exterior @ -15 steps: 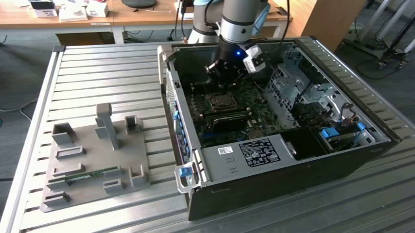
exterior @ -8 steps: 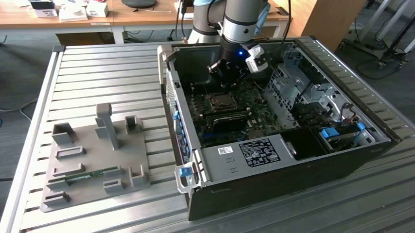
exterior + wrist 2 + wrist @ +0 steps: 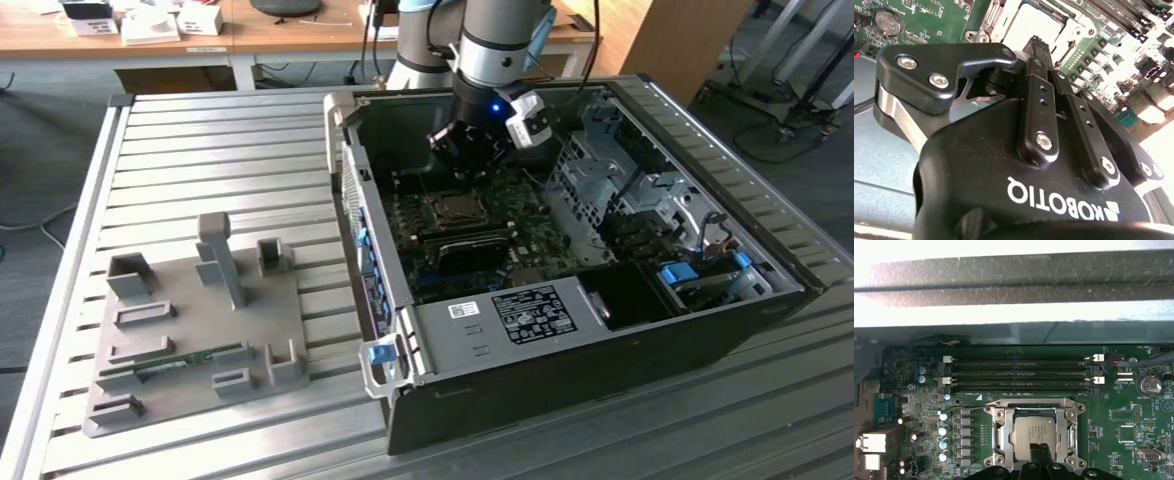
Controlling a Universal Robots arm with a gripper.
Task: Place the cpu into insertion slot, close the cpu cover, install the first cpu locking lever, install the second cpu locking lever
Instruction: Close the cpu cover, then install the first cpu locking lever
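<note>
The exterior view looks steeply down on the computer case [image 3: 534,400], centre-right. Both wrist views sit close above its circuit board [image 3: 1119,415], seemingly sharing the cpu [image 3: 1034,430].

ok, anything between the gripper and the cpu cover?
Nothing visible. In the first wrist view the gripper hangs right over the cover, with the cpu showing through the cover's window. No cable or other part crosses the gap between them.
</note>
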